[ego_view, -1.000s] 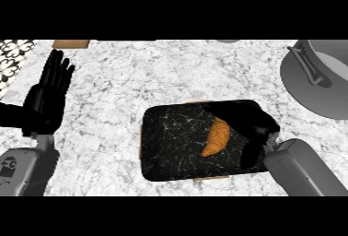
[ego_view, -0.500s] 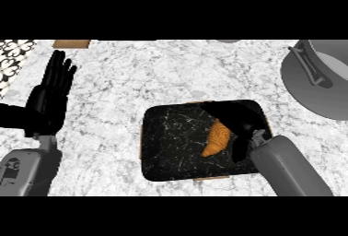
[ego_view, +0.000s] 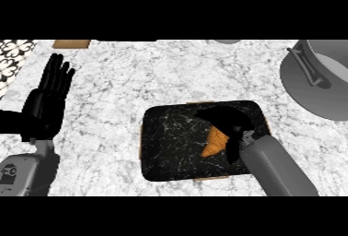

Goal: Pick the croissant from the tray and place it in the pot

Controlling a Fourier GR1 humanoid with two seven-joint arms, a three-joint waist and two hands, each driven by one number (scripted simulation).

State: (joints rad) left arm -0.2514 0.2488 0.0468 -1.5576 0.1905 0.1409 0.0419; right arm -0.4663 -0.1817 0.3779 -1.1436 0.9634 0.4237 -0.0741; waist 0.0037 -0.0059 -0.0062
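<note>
My right hand (ego_view: 228, 120) lies over the dark tray (ego_view: 170, 152), its fingers curled down around the upper part of the croissant (ego_view: 215, 144), so only the lower orange end of the pastry shows below my palm; the croissant sits in the right half of the tray, touching its floor as far as I can tell. My grey right forearm (ego_view: 275, 168) comes in from the tray's lower right corner and covers that corner. The tray is black with pale flecks and rounded corners, and thin brown tabs peek out at its top and left edges. It rests on a white and grey marbled counter (ego_view: 156, 78) that spreads out on every side of it. Up and to the right of the tray, well apart from it, stands the grey pot (ego_view: 319, 87), cut by the view's right edge, with a dark handle (ego_view: 307, 64) across its top. Far to the left of the tray, my left hand (ego_view: 46, 99) rests open, fingers straight and pointing up. Beyond it, toward the upper left of the tray, a patterned black-and-white patch (ego_view: 14, 57) meets the counter, and a small brown board (ego_view: 72, 44) lies at the counter's far edge.
</note>
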